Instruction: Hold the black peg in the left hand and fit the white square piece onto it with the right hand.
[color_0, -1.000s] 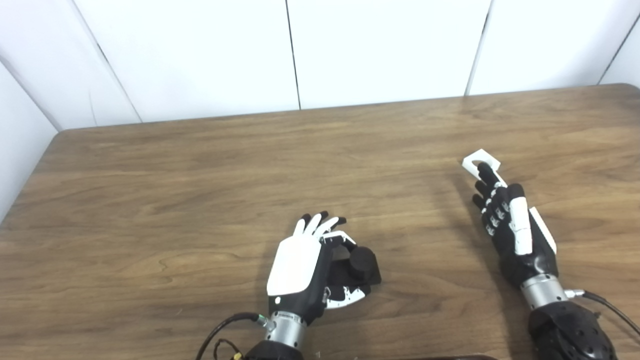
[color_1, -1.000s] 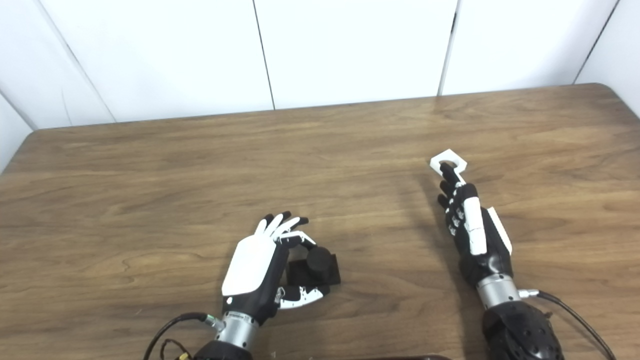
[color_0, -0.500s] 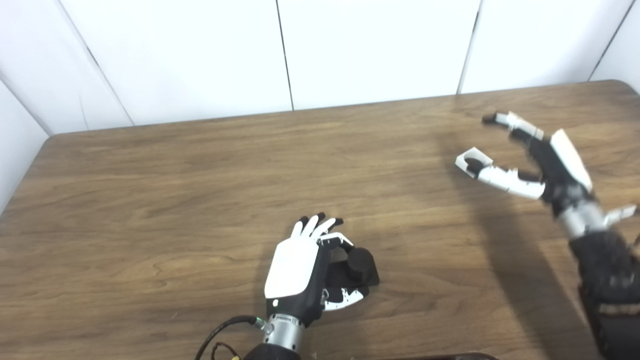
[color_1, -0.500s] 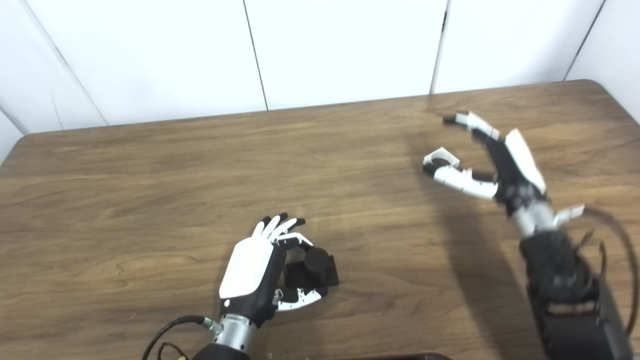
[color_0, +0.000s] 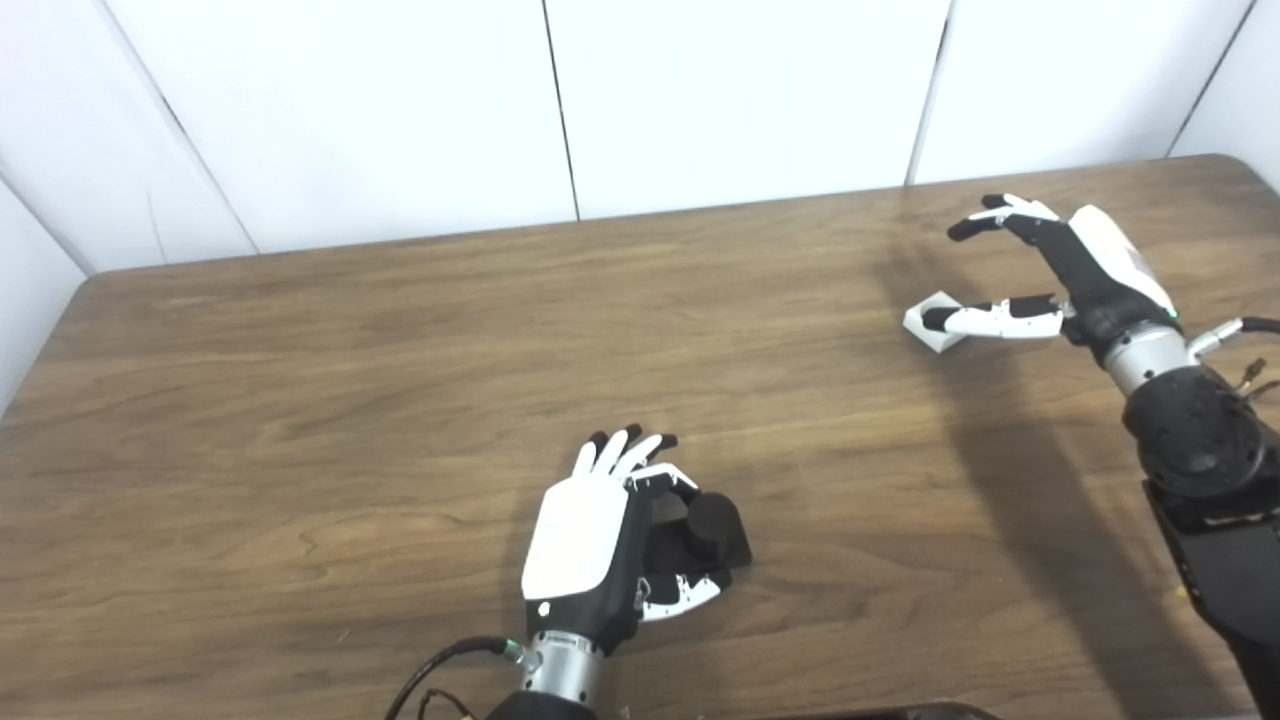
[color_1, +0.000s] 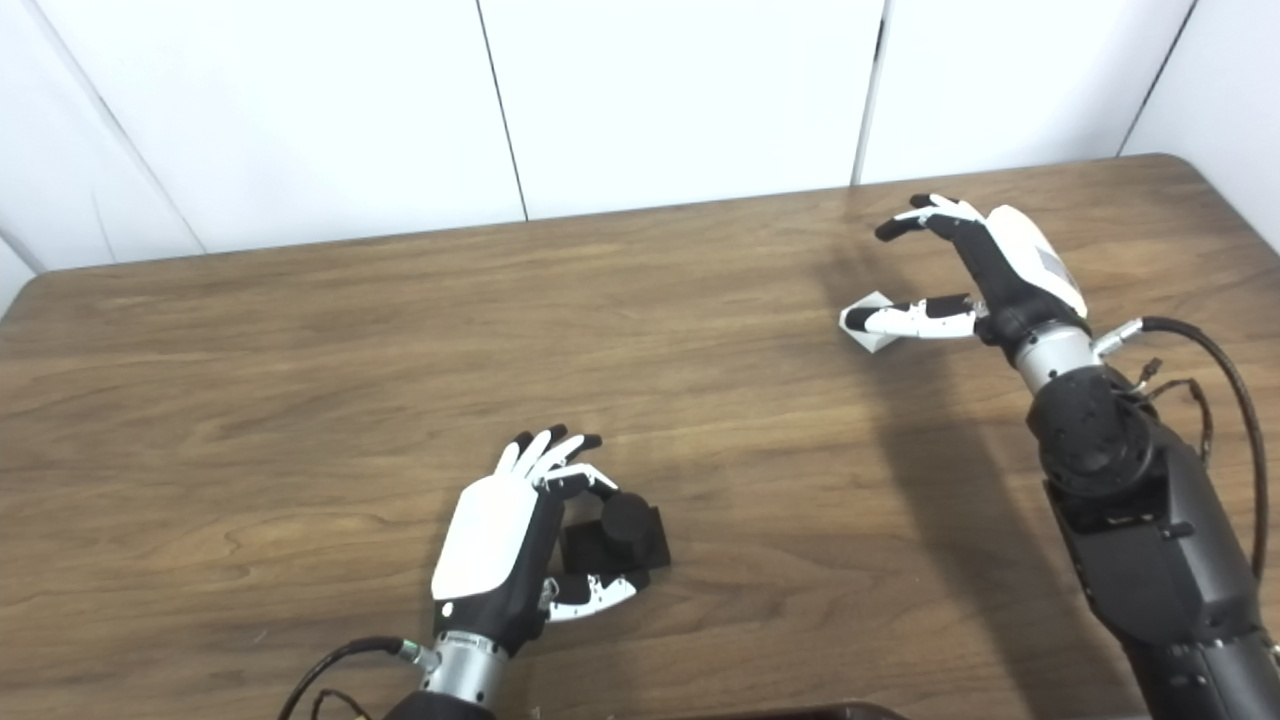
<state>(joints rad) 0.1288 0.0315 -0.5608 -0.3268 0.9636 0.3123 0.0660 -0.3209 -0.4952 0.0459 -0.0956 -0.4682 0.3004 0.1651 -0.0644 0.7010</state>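
wooden table (color_0: 300, 400) under both hands. left hand (color_0: 590, 540) near front edge, back upward, fingers and thumb curled loosely about black peg (color_0: 705, 530), peg resting on table surface, firm hold not confirmed. white square piece (color_0: 935, 322) lying flat on table toward far right, partly covered by thumb. right hand (color_0: 1075, 275) raised over it, fingers (color_0: 985, 220) and thumb spread wide apart, nothing held, thumb tip over the piece; contact cannot be told.

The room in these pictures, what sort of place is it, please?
Probably a lab or robot test cell, not a home: a bare wooden table closed in by plain white panels, with only a black peg and a white square piece on it.
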